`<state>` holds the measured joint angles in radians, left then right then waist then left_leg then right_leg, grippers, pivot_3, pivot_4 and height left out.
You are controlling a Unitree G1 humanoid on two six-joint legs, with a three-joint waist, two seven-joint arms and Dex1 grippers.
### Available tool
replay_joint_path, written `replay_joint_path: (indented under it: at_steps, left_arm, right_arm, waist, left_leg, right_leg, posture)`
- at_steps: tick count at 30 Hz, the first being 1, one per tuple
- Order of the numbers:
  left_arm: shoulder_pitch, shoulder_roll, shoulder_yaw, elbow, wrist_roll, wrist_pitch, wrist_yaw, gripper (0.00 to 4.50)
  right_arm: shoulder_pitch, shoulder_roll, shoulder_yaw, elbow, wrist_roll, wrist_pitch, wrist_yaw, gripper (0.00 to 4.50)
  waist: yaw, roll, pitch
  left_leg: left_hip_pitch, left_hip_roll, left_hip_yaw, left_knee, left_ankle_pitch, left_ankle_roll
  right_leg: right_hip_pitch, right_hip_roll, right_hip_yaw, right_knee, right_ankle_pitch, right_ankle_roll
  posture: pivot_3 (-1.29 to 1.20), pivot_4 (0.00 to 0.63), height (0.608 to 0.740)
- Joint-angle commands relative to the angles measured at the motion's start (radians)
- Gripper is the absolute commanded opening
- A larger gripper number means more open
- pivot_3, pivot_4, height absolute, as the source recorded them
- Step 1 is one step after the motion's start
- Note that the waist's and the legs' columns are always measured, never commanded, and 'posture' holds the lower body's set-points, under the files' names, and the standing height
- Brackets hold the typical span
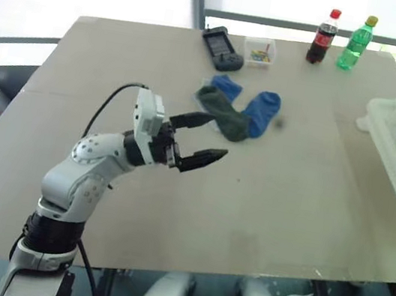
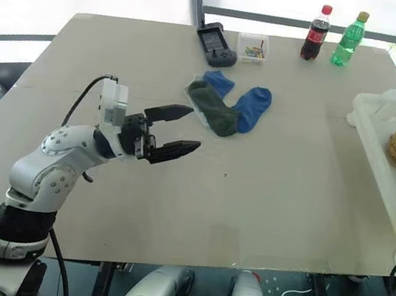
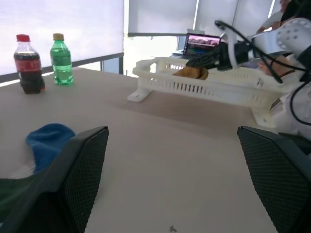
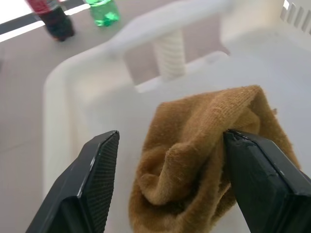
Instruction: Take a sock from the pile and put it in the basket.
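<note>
The pile [image 1: 236, 112] of blue and dark green socks lies mid-table. My left gripper [image 1: 215, 137] hovers open just short of it, with nothing between its fingers. In the left wrist view a blue sock [image 3: 48, 140] and a dark green one [image 3: 13, 190] lie beside its finger [image 3: 77, 174]. The basket [image 1: 387, 132], whitish plastic, stands at the table's right edge. My right gripper [image 4: 177, 179] is inside it, jaws wide apart. A mustard sock [image 4: 204, 155] is bunched between them on the basket floor, against one finger [image 4: 262, 184] and clear of the other.
At the far edge stand a cola bottle [image 1: 324, 37] and a green bottle [image 1: 356, 44], with a small clear box [image 1: 260, 52] of coloured bits and a dark handset [image 1: 223, 49] to their left. A laptop [image 3: 201, 42] sits beyond the basket.
</note>
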<state>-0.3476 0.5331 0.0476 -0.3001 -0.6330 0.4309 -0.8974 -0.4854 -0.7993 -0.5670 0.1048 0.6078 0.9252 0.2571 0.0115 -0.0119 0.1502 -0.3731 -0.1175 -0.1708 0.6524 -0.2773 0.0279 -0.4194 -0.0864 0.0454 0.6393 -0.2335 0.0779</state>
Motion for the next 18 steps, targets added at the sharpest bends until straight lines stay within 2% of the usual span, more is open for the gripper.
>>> replay_joint_path:
  at_steps: [1, 4, 7, 11, 18]
  left_arm:
    - [-0.005, -0.006, 0.01, -0.019, 0.008, -0.019, 0.014, 4.5]
    - [0.009, -0.004, 0.024, -0.022, 0.002, -0.029, 0.003, 4.5]
    - [0.038, 0.045, 0.054, -0.033, 0.001, -0.016, -0.02, 4.5]
    - [0.102, 0.08, 0.13, -0.056, -0.037, 0.001, -0.009, 4.5]
    - [0.264, 0.137, 0.245, -0.119, -0.057, -0.002, -0.007, 4.5]
  right_arm:
    - [0.073, 0.034, 0.004, -0.265, -0.004, -0.105, 0.026, 3.51]
    - [0.17, 0.049, 0.045, -0.406, -0.038, -0.216, 0.103, 3.51]
    - [0.301, -0.009, 0.107, -0.516, -0.073, -0.303, 0.255, 3.51]
    - [0.419, -0.03, 0.125, -0.589, -0.067, -0.348, 0.36, 4.49]
    - [0.549, -0.024, 0.134, -0.628, -0.09, -0.395, 0.444, 4.49]
  waist:
    - [0.0, 0.0, 0.0]
    - [0.0, 0.0, 0.0]
    - [0.001, 0.0, 0.0]
    - [0.0, 0.0, 0.0]
    - [0.003, 0.0, 0.0]
  left_leg:
    - [0.0, 0.0, 0.0, 0.0, 0.0, 0.0]
    - [0.0, 0.0, 0.0, 0.001, 0.0, 0.0]
    - [0.001, 0.0, -0.001, 0.001, 0.0, 0.0]
    - [0.001, 0.0, 0.0, 0.001, 0.0, 0.0]
    - [0.003, 0.0, -0.001, 0.001, 0.0, 0.0]
  right_leg:
    - [0.0, 0.0, 0.0, 0.0, 0.0, 0.0]
    - [0.0, 0.001, 0.0, 0.002, 0.0, 0.0]
    - [0.0, 0.001, 0.0, 0.002, 0.0, 0.0]
    - [0.0, 0.001, 0.0, 0.001, 0.0, 0.0]
    - [0.002, 0.0, 0.0, 0.002, 0.0, 0.0]
  posture:
    - [0.0, 0.15, 0.74]
    - [0.0, 0.15, 0.74]
    - [0.0, 0.15, 0.74]
    - [0.0, 0.15, 0.74]
    - [0.0, 0.15, 0.74]
